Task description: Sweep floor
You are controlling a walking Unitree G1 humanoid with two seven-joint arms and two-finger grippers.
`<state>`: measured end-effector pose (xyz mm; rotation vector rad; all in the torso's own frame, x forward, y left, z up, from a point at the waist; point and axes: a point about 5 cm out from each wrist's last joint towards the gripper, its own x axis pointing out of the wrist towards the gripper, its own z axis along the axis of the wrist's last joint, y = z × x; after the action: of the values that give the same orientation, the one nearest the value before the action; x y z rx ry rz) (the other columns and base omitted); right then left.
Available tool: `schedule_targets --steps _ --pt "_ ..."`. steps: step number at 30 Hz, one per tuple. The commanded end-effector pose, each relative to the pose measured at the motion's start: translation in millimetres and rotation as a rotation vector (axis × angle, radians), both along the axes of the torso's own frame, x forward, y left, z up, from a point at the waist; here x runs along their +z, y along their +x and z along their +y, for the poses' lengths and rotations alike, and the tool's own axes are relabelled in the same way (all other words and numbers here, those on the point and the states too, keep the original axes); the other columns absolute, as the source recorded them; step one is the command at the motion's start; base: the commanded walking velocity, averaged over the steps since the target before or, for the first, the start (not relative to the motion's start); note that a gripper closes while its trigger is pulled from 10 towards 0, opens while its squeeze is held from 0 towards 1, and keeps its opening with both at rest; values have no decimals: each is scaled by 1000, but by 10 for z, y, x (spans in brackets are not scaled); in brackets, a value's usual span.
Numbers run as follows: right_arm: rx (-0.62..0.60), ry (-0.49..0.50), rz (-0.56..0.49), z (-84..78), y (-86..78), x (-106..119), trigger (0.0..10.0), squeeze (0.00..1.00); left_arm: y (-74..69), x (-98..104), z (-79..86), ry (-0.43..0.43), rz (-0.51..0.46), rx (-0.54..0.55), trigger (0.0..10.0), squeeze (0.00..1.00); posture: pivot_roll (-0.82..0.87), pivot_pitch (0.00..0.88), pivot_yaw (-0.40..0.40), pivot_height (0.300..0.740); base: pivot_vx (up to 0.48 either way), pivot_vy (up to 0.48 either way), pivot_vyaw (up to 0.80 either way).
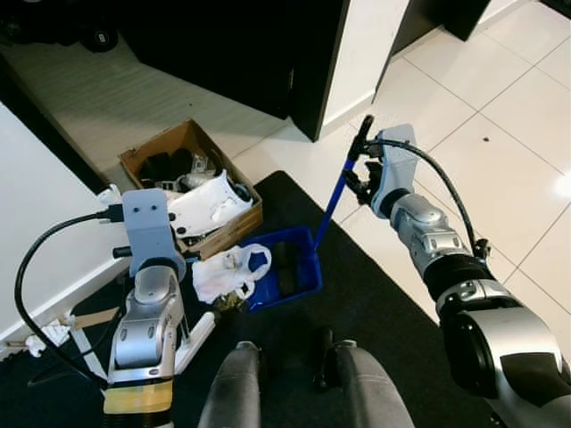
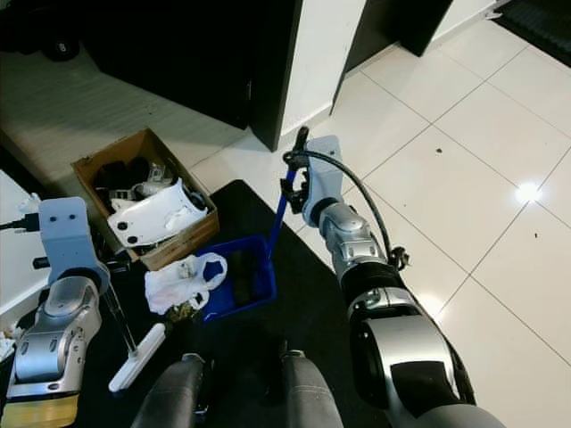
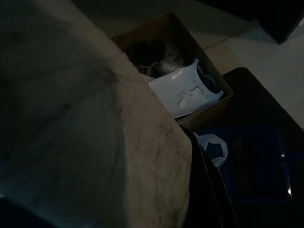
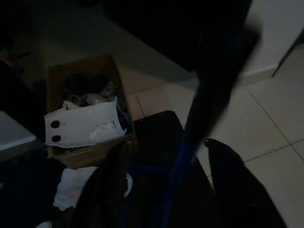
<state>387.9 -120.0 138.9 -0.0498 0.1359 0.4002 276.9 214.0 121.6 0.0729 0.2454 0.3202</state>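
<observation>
A blue dustpan (image 1: pixel 299 283) rests on the black mat (image 1: pixel 357 303) with dark debris in it. Its long blue handle (image 1: pixel 335 201) slants up to my right gripper (image 1: pixel 359 176), which is open around the handle near the top. In the right wrist view the blue handle (image 4: pixel 183 161) runs between the dark fingers (image 4: pixel 102 190). My left gripper (image 2: pixel 89 281) is low on the left, shut on the thin handle of a white broom (image 2: pixel 138 357) whose head lies on the mat. A crumpled white plastic bag (image 1: pixel 227 272) lies against the dustpan's left side.
An open cardboard box (image 1: pixel 143 156) with junk and a white plastic shell (image 1: pixel 210 201) stands just behind the bag. A white wall (image 1: pixel 36 214) is at the left and a black-and-white post (image 1: pixel 335 62) behind. Pale tiles (image 1: pixel 508 116) spread to the right. My legs (image 1: pixel 236 392) are at the bottom.
</observation>
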Motion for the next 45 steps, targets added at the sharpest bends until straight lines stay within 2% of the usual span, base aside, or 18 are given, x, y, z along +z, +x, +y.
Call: schedule_targets --steps 1,10,13,15,18,22,23,30,31,32,33,41,45 --pt "21 -37 29 -11 -30 -87 10000 0 -10 7 69 45 1 31 10000 0 120 202 -40 740 0 0 0" --pt "1 -102 50 -94 -1 -85 10000 0 -21 8 72 43 -5 36 10000 0 126 212 -41 740 0 0 0" --pt "-45 -140 13 -148 32 -22 10000 0 -43 -1 75 43 -2 37 10000 0 132 222 -43 740 0 0 0" --pt "-126 -159 -15 -230 69 44 10000 0 -69 -8 87 44 1 43 10000 0 134 228 -46 740 0 0 0" --pt "-177 -150 -30 -284 88 86 10000 0 -95 -12 97 44 4 49 10000 0 134 238 -45 740 0 0 0" --pt "-168 -120 -21 -278 87 81 10000 0 -108 -18 90 43 8 48 10000 0 134 245 -42 740 0 0 0" --pt "-164 -107 -14 -267 87 75 10000 1000 -111 -19 82 44 10 45 10000 0 138 257 -38 740 0 0 0" --pt "-179 -63 34 -213 106 69 10000 1000 -157 -11 66 51 19 32 10000 0 159 287 -34 740 0 0 0" --pt "-179 -65 38 -209 110 73 10000 729 -170 -11 67 52 21 32 10000 0 163 290 -34 740 0 0 0" --pt "-179 -65 38 -209 110 73 10000 729 -170 -11 67 52 21 32 10000 0 163 290 -34 740 0 0 0" --pt "-178 -63 42 -197 127 106 10000 0 -215 -9 86 57 26 39 10000 0 178 308 -40 740 0 0 0" --pt "-193 -73 46 -209 173 198 10000 0 -345 47 156 73 21 80 10000 0 232 347 -65 740 0 0 0" --pt "-206 -86 56 -229 186 219 10000 0 -521 161 291 110 8 132 10000 0 300 375 -76 740 0 0 0"
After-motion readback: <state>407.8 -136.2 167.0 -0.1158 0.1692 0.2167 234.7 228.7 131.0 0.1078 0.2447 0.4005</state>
